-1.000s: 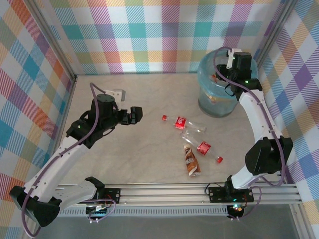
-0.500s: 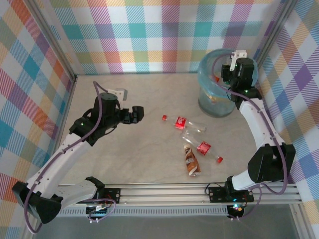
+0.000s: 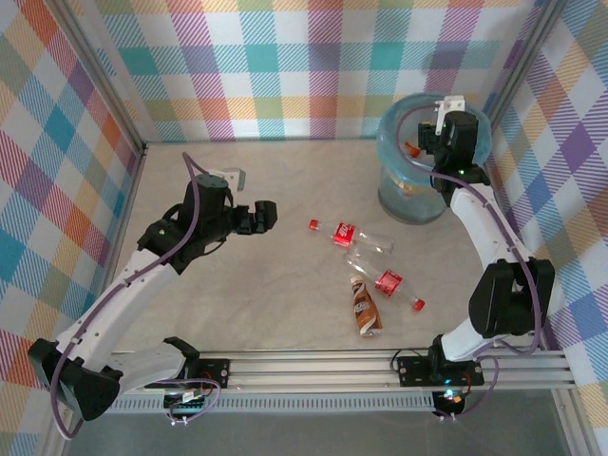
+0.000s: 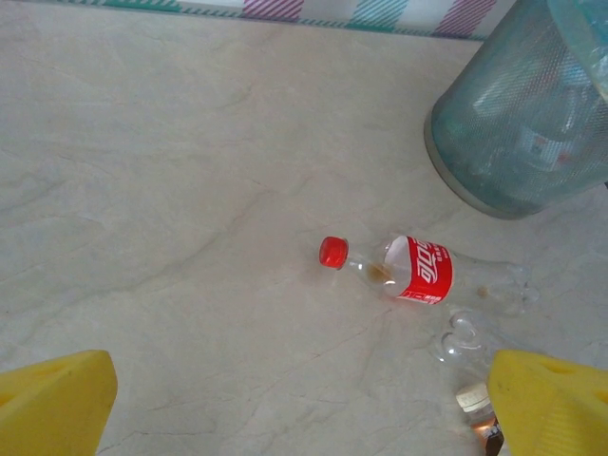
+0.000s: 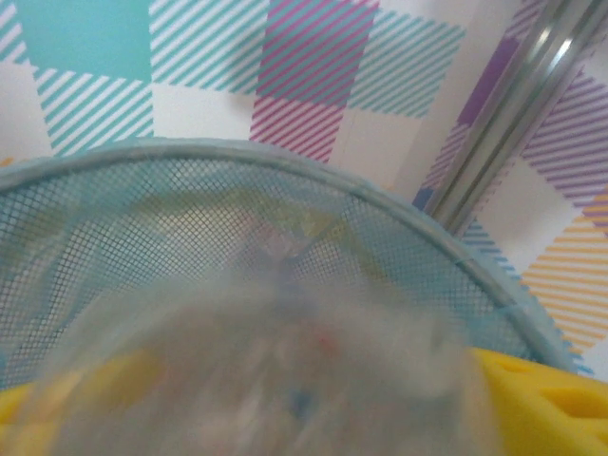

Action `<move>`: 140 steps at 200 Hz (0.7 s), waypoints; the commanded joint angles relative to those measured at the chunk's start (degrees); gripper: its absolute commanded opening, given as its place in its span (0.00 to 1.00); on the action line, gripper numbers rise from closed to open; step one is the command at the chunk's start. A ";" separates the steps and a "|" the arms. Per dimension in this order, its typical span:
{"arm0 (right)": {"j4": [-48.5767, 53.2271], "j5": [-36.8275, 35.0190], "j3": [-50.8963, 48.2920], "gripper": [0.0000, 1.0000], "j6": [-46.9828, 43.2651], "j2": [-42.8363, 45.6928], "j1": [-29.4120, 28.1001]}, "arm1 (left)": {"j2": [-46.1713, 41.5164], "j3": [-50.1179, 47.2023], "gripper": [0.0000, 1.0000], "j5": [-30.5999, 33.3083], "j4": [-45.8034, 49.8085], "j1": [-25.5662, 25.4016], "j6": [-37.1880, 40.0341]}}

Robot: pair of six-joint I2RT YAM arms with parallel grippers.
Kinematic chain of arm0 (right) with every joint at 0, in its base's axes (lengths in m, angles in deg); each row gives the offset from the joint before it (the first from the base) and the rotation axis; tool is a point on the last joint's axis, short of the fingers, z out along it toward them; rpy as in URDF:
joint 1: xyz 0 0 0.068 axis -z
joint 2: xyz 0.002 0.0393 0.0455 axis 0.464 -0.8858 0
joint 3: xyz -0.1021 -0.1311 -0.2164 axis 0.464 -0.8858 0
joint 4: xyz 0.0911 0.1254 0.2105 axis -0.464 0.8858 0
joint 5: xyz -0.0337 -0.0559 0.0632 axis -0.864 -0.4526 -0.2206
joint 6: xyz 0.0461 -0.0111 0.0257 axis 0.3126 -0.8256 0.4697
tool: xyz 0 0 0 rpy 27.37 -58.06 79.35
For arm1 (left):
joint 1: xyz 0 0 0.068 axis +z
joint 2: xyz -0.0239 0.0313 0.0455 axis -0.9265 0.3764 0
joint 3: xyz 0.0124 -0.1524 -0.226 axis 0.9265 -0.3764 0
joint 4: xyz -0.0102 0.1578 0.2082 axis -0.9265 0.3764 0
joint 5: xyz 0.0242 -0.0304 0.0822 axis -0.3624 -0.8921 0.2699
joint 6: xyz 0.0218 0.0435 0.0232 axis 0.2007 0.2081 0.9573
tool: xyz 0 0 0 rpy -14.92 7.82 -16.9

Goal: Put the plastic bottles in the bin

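Three plastic bottles lie on the table. One is a clear bottle with a red label and red cap (image 3: 344,233) (image 4: 408,271). A second clear red-label bottle (image 3: 385,278) lies beside it, and there is a brown bottle (image 3: 364,306). My left gripper (image 3: 261,217) (image 4: 304,408) hovers open left of them, holding nothing. The bin (image 3: 427,166) (image 5: 285,180) stands at the back right. My right gripper (image 3: 425,142) (image 5: 285,399) is over its rim with its yellow fingers (image 5: 551,399) wide apart. A motion-blurred clear bottle (image 5: 275,361) sits between them.
Checked walls enclose the table on three sides, and a metal corner post (image 5: 522,104) rises just behind the bin. More bottles show through the bin's wall (image 4: 532,133). The aluminium rail (image 3: 313,366) runs along the near edge.
The right gripper's jaws have spread apart over the bin, and the bottle between them now shows as a blur. The left arm has drifted slightly toward the bottles.
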 commanded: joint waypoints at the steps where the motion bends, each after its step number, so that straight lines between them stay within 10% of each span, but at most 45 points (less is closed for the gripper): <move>1: 6.66 -0.36 4.44 0.87 4.52 -0.37 0.19 | -2.73 -1.04 1.00 0.23 -0.57 -0.19 -0.45; 140: 19.09 15.74 12.98 0.98 16.02 0.27 0.15 | -2.28 -1.47 1.00 -0.09 1.16 -0.17 -0.12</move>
